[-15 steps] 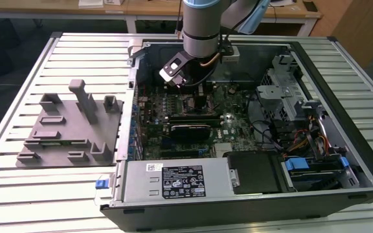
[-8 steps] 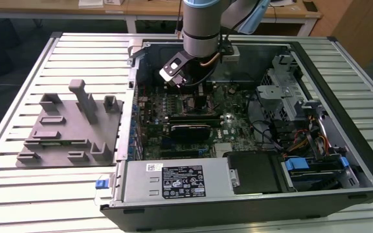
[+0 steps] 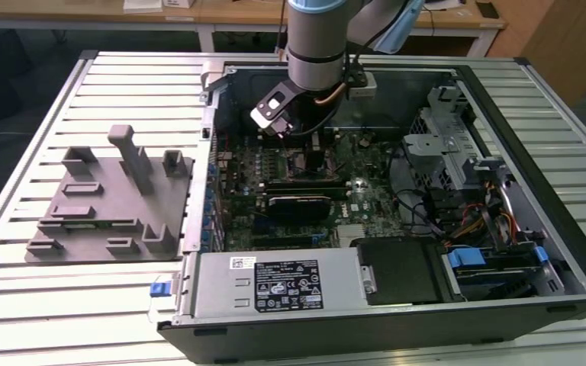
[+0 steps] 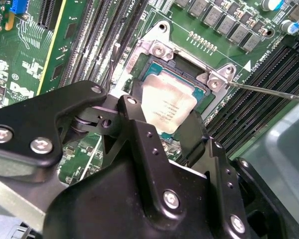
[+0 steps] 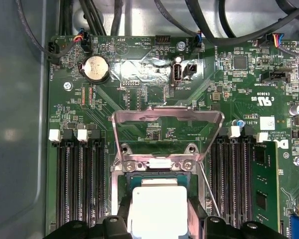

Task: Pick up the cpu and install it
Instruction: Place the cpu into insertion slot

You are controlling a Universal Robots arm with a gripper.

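The cpu (image 4: 168, 107) is a small silvery square plate, and my gripper (image 4: 164, 119) has a black finger on each of two opposite sides of it. It sits level over the open motherboard socket (image 4: 154, 55), right at or just above the seat; contact with the socket is hidden. In the first wrist view the cpu (image 5: 157, 209) lies below the raised metal load plate (image 5: 167, 117). The thin latch lever (image 4: 269, 92) sticks out to one side. In the exterior view my gripper (image 3: 301, 131) reaches down into the open computer case (image 3: 537, 252).
Memory slots (image 5: 79, 184) flank the socket, and one holds a green module (image 5: 264, 184). A grey tray (image 3: 110, 198) with raised holders lies on the exterior view's left. The power supply (image 3: 272, 286), drive cage (image 3: 456, 145) and loose cables (image 3: 476, 221) crowd the case.
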